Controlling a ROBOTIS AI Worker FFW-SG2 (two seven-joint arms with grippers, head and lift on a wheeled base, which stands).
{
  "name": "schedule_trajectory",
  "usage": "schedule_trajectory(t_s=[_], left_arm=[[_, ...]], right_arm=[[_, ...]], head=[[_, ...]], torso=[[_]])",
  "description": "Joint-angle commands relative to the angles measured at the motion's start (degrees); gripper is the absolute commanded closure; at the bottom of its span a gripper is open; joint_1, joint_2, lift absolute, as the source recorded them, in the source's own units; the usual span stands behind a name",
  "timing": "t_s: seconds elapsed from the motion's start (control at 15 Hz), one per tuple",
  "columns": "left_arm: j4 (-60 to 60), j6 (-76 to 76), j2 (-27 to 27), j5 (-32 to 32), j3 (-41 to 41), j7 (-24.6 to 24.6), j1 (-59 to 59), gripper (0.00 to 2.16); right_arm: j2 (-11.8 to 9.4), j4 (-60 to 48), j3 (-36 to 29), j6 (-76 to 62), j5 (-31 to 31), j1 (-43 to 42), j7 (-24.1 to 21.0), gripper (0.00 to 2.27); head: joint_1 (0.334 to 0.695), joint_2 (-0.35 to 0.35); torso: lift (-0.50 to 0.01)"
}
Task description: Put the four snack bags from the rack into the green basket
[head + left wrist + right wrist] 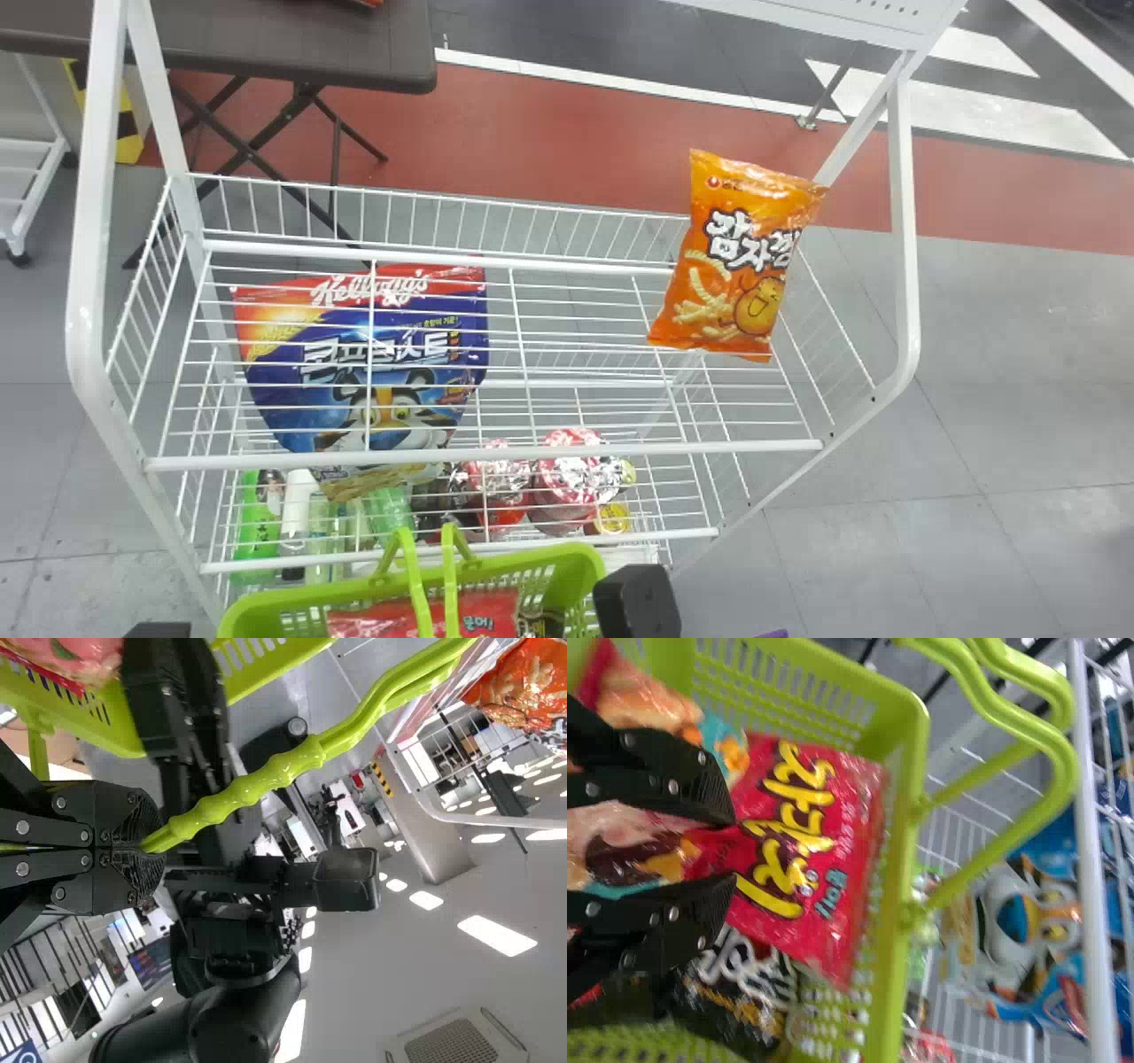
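Over the green basket (pixel 905 833), the right gripper (pixel 636 602) is open at a red snack bag (pixel 846 815); the left gripper (pixel 158 630) is closed on the basket's handle (pixel 306 757).

Light falls brightly and evenly across the head view, glinting on the crinkled silver foil tops (pixel 580 478) of red cups and lightly on the orange printed snack bag (pixel 735 257). White rectangular ceiling lights (pixel 497 937) glare overhead in the left wrist view, putting small highlights along the bright green plastic basket handles (pixel 306 760). Soft sheen crosses the glossy red snack bag with yellow lettering (pixel 819 837).
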Motion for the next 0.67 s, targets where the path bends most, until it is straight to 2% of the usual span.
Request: schedule_trajectory(t_s=[0.0, 0.13, 0.4, 0.6], left_arm=[[0.0, 0.0, 0.0, 0.0, 0.2, 0.0, 0.1, 2.11], [0.0, 0.0, 0.0, 0.0, 0.2, 0.0, 0.1, 2.11], [0.0, 0.0, 0.0, 0.0, 0.0, 0.1, 0.1, 2.11], [0.0, 0.0, 0.0, 0.0, -0.1, 0.1, 0.1, 2.11]], right_arm=[[0.2, -0.3, -2.5, -2.6, -1.7, 0.2, -0.6, 0.06], [0.6, -1.5, -4.8, -3.5, -3.1, 0.4, -0.7, 0.07], [3.3, -1.3, -10.8, -19.1, -6.6, -1.1, -1.5, 0.08], [4.8, 3.9, -11.9, -36.0, -4.1, -8.3, -7.4, 0.08]], head=[[0.695, -0.35], [0.695, -0.35], [0.695, -0.35], [0.695, -0.35]], torso=[[-0.006], [-0.006], [-0.006], [-0.006]])
